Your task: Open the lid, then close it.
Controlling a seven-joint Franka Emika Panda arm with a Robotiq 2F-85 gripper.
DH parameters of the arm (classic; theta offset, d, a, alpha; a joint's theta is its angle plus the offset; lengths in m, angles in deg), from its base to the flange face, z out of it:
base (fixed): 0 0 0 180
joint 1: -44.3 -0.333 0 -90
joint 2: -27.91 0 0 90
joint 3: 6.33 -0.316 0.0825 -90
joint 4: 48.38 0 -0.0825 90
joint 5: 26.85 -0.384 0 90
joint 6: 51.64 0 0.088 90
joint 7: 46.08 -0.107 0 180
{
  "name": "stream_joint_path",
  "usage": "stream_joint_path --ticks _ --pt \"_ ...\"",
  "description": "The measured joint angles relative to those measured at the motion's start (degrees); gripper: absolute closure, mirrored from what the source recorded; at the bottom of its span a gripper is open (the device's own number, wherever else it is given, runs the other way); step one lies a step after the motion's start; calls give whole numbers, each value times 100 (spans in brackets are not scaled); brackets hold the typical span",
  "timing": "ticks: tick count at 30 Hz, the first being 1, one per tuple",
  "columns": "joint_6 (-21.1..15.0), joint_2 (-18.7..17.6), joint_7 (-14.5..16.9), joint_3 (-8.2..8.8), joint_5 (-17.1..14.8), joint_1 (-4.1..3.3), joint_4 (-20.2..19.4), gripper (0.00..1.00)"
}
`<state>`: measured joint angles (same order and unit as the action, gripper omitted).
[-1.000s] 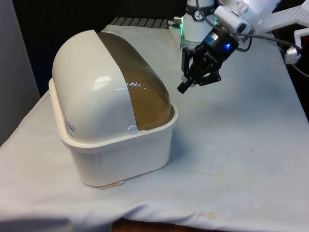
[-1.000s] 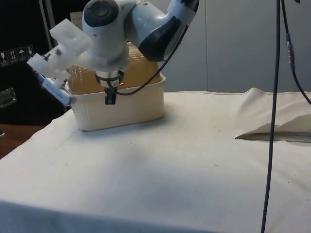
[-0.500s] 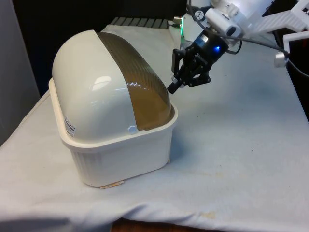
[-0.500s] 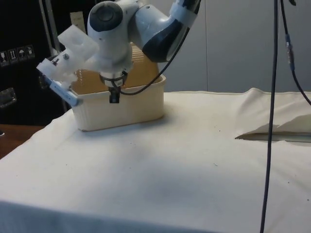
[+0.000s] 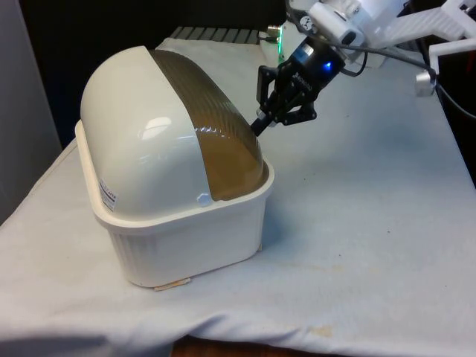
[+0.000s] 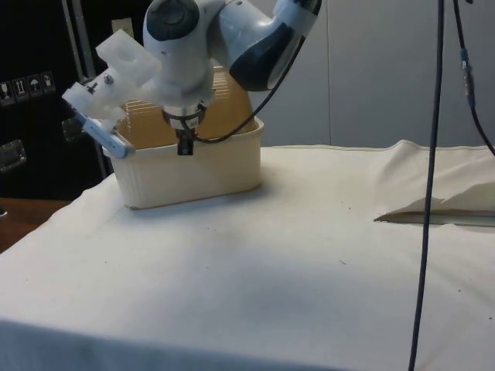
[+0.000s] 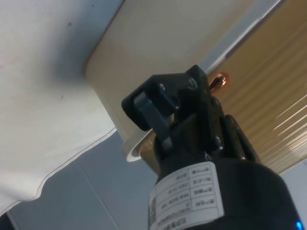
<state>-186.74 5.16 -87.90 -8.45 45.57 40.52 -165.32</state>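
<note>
Claw is being held shut and empty at the brown ribbed lid, which is lying closed over the cream bread box below it.

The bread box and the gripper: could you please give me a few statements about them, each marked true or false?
1. The bread box has its brown roll lid shut. True.
2. The gripper is at the lid's edge on the front view's right. True.
3. The bread box lies tipped on its side. False: it stands upright on the white cloth.
4. The gripper hangs over the table's near end, far from the box. False: in the side view the gripper is right in front of the box.
5. A loaf of bread lies on the cloth beside the box. False: no loaf is there.
</note>
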Motion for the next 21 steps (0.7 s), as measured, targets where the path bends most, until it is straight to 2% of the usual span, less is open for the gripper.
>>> stream_joint_path --ticks 21 --pt "0 -46 17 74 132 0 17 100"
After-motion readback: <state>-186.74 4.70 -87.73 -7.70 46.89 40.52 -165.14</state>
